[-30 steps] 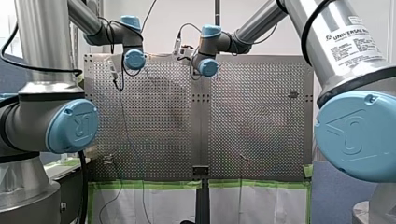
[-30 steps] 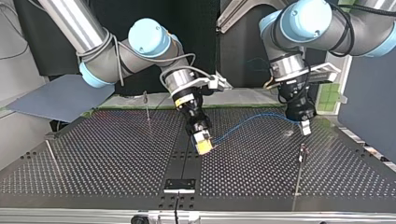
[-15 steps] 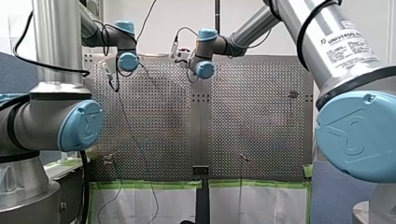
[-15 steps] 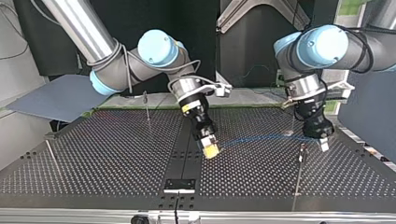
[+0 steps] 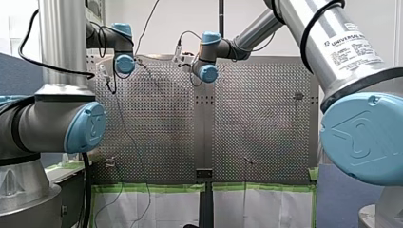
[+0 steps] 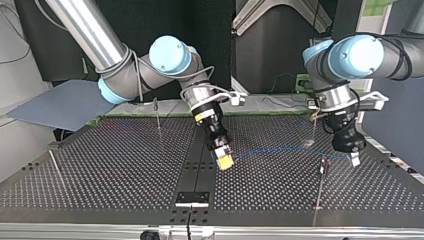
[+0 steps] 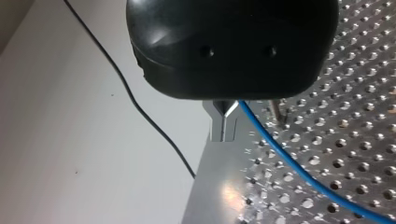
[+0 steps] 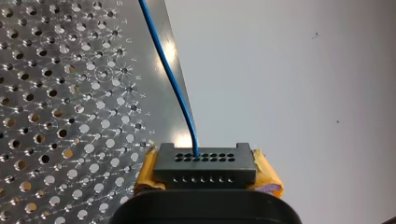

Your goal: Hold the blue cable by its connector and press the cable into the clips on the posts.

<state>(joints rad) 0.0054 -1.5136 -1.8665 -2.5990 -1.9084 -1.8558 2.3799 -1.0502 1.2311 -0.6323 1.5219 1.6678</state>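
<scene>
This is a robotics lab, set up as a test cell. Two grey industrial arms with pale blue joint caps, my left arm (image 5: 62, 47) and my right arm (image 5: 342, 52), flank a metal counter (image 6: 125, 170) drilled all over with a regular grid of mounting holes. A maker's label (image 5: 354, 47) on my right arm reads Universal Robots. A thin metal post (image 6: 157, 120) stands upright on the counter. Green tape (image 5: 152, 188) runs along the counter's edge in the front view. Around it are a plain white wall (image 5: 180, 19), a dark backdrop (image 6: 220, 40) and a blue-grey panel (image 6: 65, 102).
</scene>
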